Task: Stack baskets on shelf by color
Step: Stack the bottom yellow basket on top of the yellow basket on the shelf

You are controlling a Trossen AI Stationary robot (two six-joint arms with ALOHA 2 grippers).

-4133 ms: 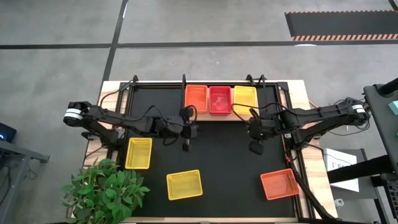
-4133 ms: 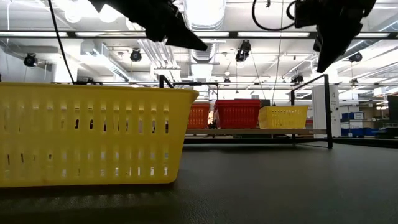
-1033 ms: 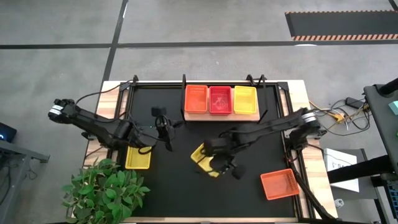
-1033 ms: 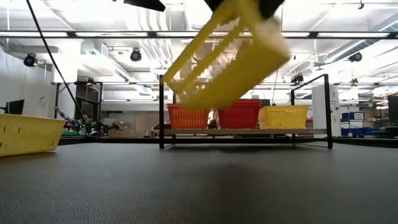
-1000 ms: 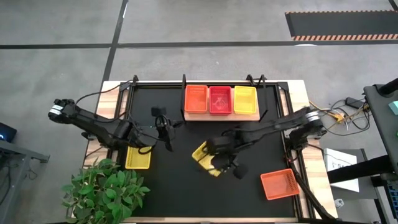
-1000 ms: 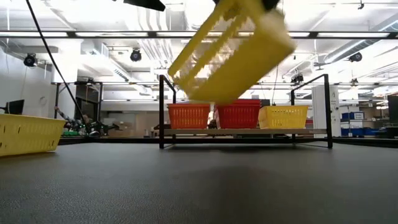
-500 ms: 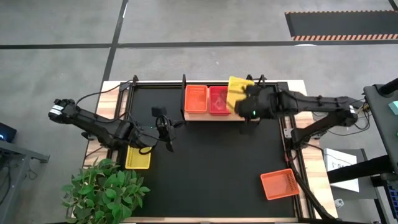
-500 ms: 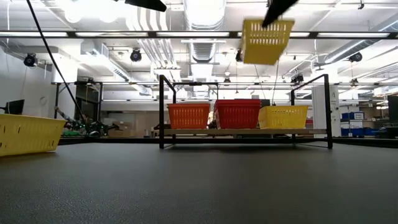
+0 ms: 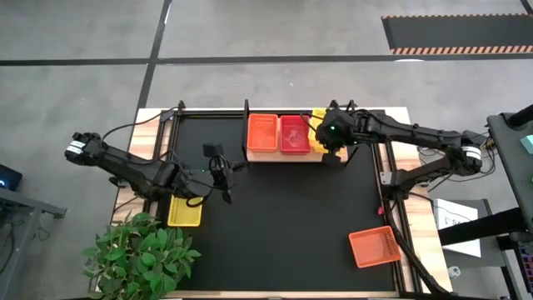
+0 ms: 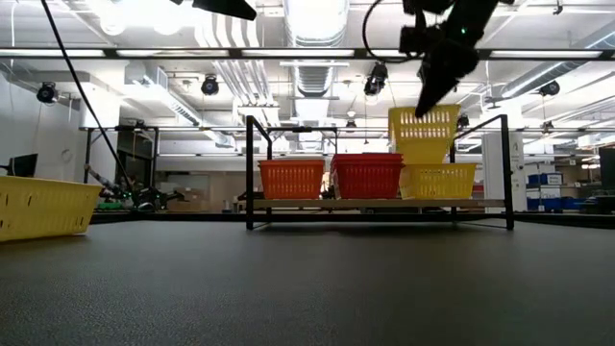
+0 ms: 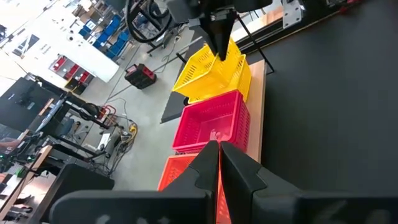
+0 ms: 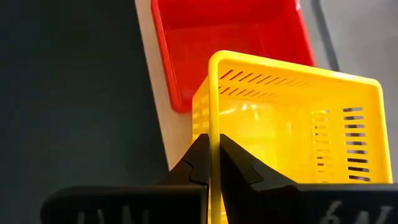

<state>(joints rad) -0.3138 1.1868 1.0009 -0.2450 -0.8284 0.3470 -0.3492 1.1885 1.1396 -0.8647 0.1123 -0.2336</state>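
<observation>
My right gripper [image 9: 331, 138] is shut on a yellow basket [image 10: 423, 133] and holds it over the right end of the wooden shelf [image 10: 375, 204]. Directly under it a second yellow basket [image 10: 438, 181] stands on the board, beside a red basket [image 10: 367, 177] and an orange basket [image 10: 293, 179]. In the high view the right arm hides most of both yellow baskets [image 9: 319, 117]. My left gripper [image 9: 226, 178] is shut and hangs above the mat left of centre, touching nothing. Another yellow basket [image 9: 185, 210] rests on the mat at the left, and an orange basket [image 9: 375, 247] rests near the right corner. My right gripper pinches the held yellow basket's rim [image 12: 211, 118] on the wall facing the table's near edge, one finger inside the basket and one outside. The fingers come slanting down from above. The basket hangs almost level, its bottom at the rim of the yellow basket below; whether they touch I cannot tell.
Black uprights [image 10: 251, 171] frame the shelf at the table's far edge. A green plant [image 9: 141, 254] stands at the near left corner. Cables trail along my left arm. Bare black mat [image 9: 283, 225] lies between the shelf and the near edge.
My right gripper carried the yellow basket from mid-table up and toward the far edge, then lowered it over the yellow basket at the shelf's right end. The basket went from steeply tilted to nearly level. The gripper stayed shut on it.
</observation>
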